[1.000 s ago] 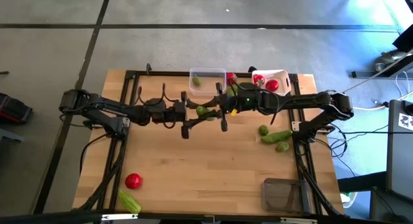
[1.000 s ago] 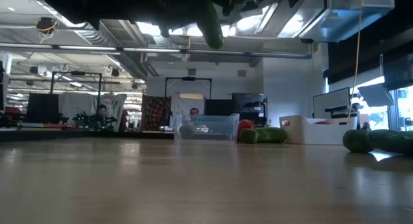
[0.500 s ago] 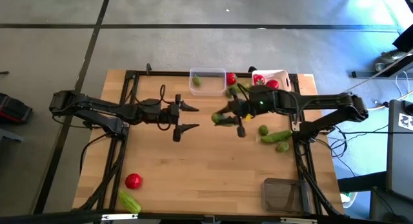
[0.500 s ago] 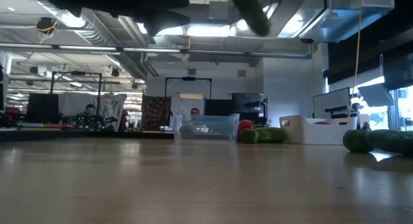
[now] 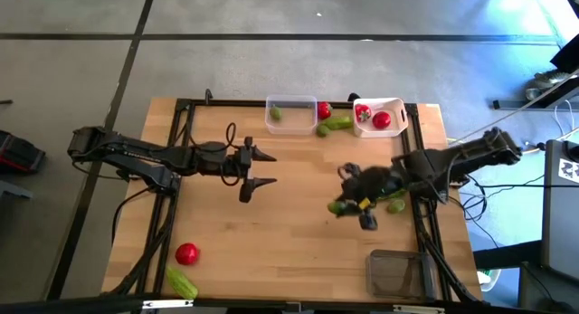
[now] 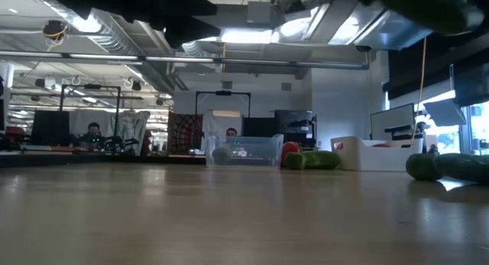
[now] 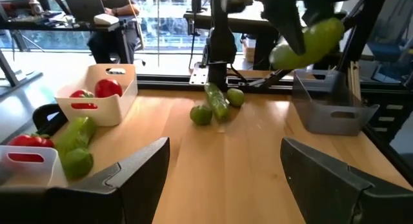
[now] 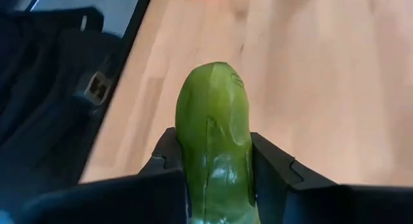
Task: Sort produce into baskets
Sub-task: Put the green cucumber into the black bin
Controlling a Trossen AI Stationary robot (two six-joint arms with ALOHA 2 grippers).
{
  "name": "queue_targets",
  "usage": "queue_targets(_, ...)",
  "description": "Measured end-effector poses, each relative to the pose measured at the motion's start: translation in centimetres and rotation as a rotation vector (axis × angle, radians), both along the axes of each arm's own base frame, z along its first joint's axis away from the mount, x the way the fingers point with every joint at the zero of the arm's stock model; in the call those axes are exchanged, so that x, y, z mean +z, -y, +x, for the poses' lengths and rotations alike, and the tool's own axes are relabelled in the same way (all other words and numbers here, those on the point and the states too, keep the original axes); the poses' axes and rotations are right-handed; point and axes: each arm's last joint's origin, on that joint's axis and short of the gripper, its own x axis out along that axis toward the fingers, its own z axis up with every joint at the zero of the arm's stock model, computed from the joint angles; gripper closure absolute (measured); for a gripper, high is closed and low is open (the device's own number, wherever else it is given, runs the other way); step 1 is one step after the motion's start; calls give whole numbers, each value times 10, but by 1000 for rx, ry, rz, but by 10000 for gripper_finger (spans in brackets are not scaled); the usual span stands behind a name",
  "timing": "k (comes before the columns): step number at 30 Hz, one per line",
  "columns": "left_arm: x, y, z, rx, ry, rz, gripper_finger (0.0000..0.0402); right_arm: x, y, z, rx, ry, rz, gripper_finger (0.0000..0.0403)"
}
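While the right gripper point(image 5: 355, 206) hung over the counter point(image 5: 271, 233) at right of centre in the high view, its fingers were clamped on a green cucumber point(image 8: 215, 137) that stuck out between them. The left gripper point(image 5: 262, 168) sat left of centre, fingers point(image 7: 132, 169) spread wide and holding nothing. Along the upper edge stood the clear basket point(image 5: 290, 114) with one green fruit, and right of it the white basket point(image 5: 378, 115) with red pieces. The dark grey basket point(image 5: 394, 271) lay at lower right. A red piece point(image 5: 186, 253) and another cucumber point(image 5: 182, 282) lay at lower left. No writing could be read.
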Motion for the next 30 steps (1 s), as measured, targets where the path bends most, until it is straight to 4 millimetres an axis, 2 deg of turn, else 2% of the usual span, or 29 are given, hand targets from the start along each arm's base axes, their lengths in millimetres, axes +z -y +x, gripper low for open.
queue_targets(9,0,0,0,5,2,-23,109,-17,-61,-27,-110,-193,133,325)
queue_targets(14,0,0,0,9,3,-42,109,-48,-89,-46,-172,-290,182,325)
queue_targets(18,0,0,0,10,5,-46,109,-82,-101,-63,-254,-389,147,325)
queue_targets(21,1,0,0,9,17,-46,109,-99,-112,-73,-240,-422,95,325)
queue_targets(25,1,0,0,9,16,-47,109,-113,-122,-77,-206,-487,58,325)
queue_targets(30,1,0,0,14,20,-68,109,-122,-127,-80,-190,-647,99,325)
